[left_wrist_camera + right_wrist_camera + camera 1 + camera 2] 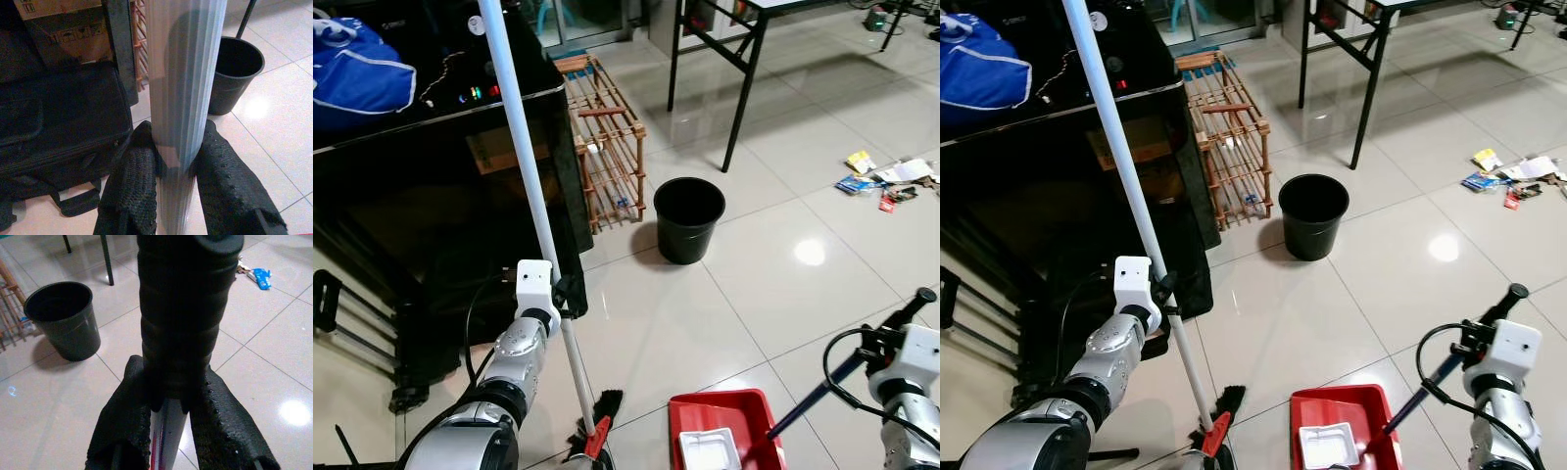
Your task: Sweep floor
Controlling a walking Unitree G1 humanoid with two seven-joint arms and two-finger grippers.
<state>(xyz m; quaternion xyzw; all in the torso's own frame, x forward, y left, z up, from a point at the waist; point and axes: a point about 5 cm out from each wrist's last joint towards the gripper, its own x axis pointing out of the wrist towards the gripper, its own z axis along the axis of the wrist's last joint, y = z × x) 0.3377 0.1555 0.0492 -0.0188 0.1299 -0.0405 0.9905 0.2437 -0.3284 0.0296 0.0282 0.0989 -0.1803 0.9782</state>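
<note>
white broom pole (524,157) clamped in left gripper (176,166), bristles (597,416) on tile beside red dustpan (720,426). right gripper (168,416) clenched on dustpan handle (188,308); litter (891,179) well apart, past black bucket (687,217)

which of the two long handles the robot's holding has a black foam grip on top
The dustpan handle in the right gripper, running down to the red dustpan. The broom handle in the left gripper is plain white.

The left arm reaches forward at the robot's left, its left gripper (173,171) clamped around a white pole. The right arm is bent low at the right, its right gripper (168,411) closed on a black-gripped handle.
</note>
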